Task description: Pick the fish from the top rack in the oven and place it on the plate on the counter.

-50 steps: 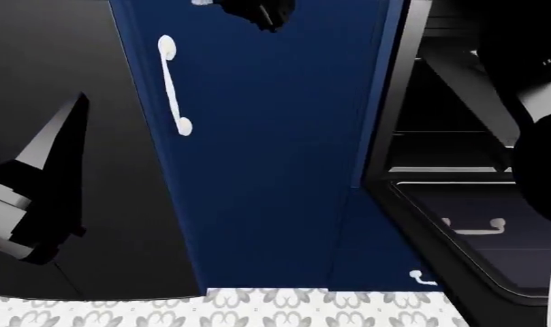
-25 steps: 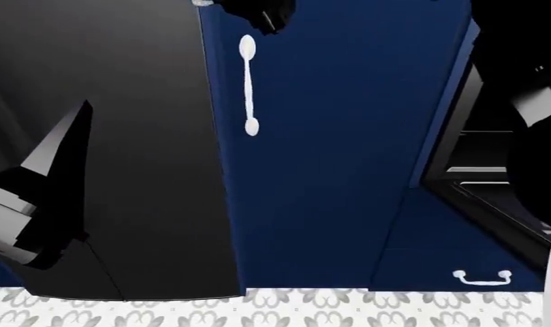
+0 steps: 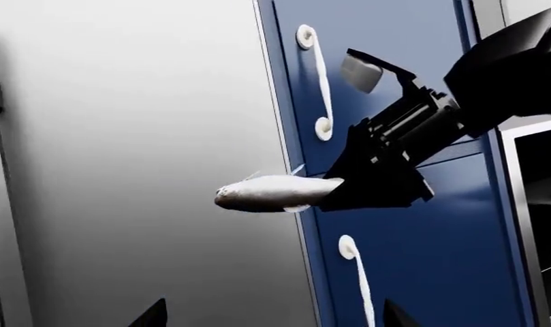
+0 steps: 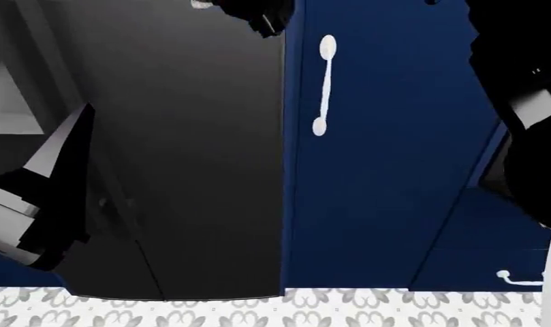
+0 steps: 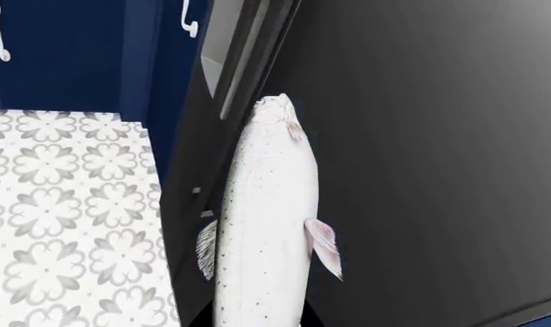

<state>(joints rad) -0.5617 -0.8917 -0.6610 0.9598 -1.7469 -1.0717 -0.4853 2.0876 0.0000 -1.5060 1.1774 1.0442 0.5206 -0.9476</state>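
The fish [image 5: 266, 225], pale silvery with dark speckles, hangs lengthwise from my right gripper [image 5: 261, 319], whose jaws are shut on its tail end. In the left wrist view the fish [image 3: 275, 193] sticks out level from the black right gripper [image 3: 353, 187], in front of a grey-black panel and a navy cabinet. My left gripper [image 3: 273, 319] is open and empty, with only its two dark fingertips showing. A dark opening with a pale frame [image 3: 539, 225] may be the oven. The top rack, plate and counter are out of view.
A tall dark glossy panel [image 4: 184, 150] stands beside navy cabinet doors [image 4: 394, 170] with white curved handles [image 4: 323, 85]. Patterned grey-white floor tiles [image 4: 257, 310] run along the base and also show in the right wrist view [image 5: 66, 204]. My left arm [image 4: 39, 204] is low at the left.
The head view has swung left. The open oven has slid out at the right, the cabinet handle has moved right, and the dark panel fills more of the view. The arms keep their places.
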